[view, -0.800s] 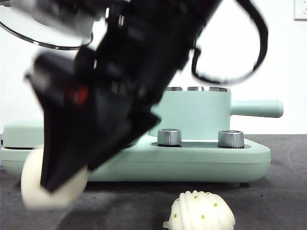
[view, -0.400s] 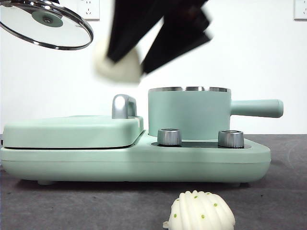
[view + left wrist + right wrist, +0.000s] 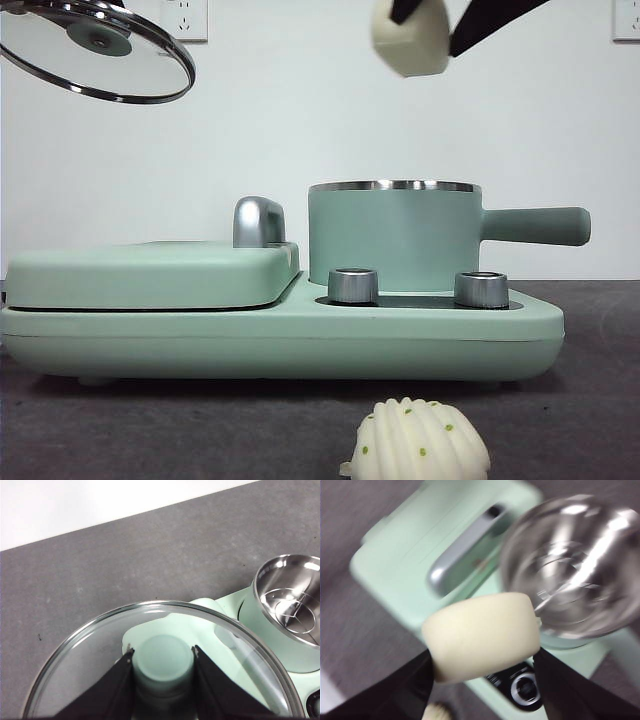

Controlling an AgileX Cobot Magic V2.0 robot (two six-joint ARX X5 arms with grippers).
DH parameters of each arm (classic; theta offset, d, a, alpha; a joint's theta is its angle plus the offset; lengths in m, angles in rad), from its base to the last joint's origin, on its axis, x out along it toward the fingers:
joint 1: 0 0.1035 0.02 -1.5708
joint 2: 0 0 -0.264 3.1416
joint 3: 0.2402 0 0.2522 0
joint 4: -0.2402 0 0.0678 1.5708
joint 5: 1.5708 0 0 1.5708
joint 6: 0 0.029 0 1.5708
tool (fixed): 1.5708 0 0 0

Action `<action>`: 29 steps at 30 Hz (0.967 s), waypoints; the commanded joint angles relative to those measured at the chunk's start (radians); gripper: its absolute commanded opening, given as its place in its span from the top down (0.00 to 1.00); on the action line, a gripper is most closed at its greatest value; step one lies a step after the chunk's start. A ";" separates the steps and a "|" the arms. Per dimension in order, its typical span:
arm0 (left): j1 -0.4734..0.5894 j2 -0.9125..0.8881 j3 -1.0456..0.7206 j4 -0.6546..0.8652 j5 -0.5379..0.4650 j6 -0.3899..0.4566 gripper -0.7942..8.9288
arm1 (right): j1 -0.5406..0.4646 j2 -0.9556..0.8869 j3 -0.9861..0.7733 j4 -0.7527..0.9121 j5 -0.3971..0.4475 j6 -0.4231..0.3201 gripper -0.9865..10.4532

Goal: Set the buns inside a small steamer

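My right gripper [image 3: 428, 18] is shut on the smooth cream bun [image 3: 409, 38] and holds it high above the small steamer [image 3: 394, 236], a mint-green pot with a steel rim and a long side handle. In the right wrist view the bun [image 3: 482, 635] sits between the jaws, with the open steamer [image 3: 572, 570] below. The ridged bun with green dots [image 3: 417, 444] lies on the table in front. My left gripper [image 3: 162, 655] is shut on the green knob [image 3: 162, 657] of the glass lid [image 3: 97, 52], held up at the far left.
The steamer stands on a mint-green cooker base [image 3: 280, 335] with two steel dials [image 3: 353, 285]. A flat lidded griddle [image 3: 150, 272] with a steel handle [image 3: 257, 220] takes the base's left half. A steel rack [image 3: 294, 611] lies inside the steamer.
My right gripper has lifted the smooth bun from the table at the left, up and to the right, to above the steamer. The lid and ridged bun have not moved.
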 commanded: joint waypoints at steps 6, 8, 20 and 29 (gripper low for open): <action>-0.002 0.002 0.018 0.045 0.001 -0.001 0.91 | -0.078 0.162 0.110 0.026 -0.011 -0.090 0.66; -0.002 0.002 0.018 0.045 0.001 -0.001 0.91 | -0.087 0.220 0.131 0.039 -0.010 -0.110 0.66; -0.002 0.002 0.018 0.044 0.001 -0.004 0.91 | -0.144 0.504 0.239 0.131 -0.011 -0.158 0.66; -0.002 0.002 0.018 0.044 0.001 -0.004 0.91 | -0.171 0.612 0.311 0.146 -0.034 -0.164 0.66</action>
